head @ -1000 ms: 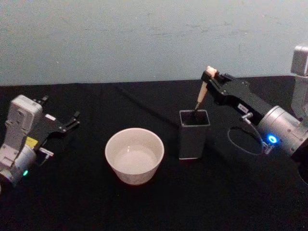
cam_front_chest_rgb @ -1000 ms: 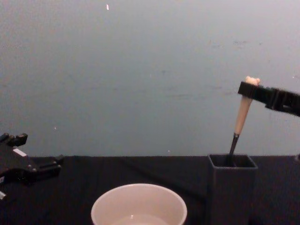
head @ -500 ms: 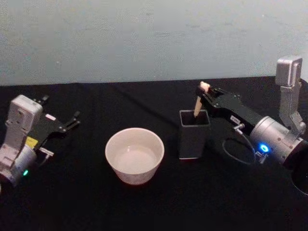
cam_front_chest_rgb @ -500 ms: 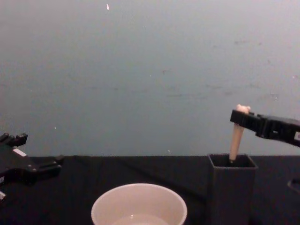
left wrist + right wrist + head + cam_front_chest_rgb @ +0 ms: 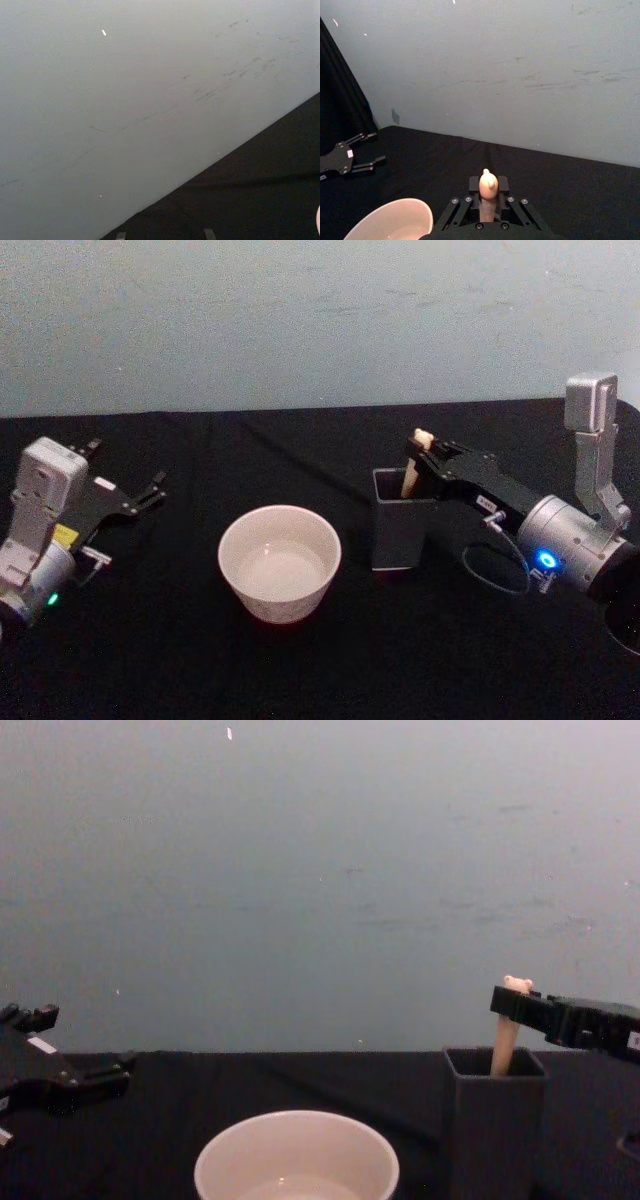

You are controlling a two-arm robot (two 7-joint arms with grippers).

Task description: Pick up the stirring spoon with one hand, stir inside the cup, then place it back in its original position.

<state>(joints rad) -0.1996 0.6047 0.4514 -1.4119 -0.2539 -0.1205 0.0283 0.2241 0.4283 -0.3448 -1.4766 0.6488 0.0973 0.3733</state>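
Right pincer clenched on the stirring spoon w/ bowl end down in the dark holder just below; release gently, withdraw w/o tipping. Cup well apart.

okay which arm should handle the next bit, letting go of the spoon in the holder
The right. The right gripper is shut on the stirring spoon, whose lower part sits inside the dark holder, so it probably only needs to open. The left gripper rests open far off, past the cup.
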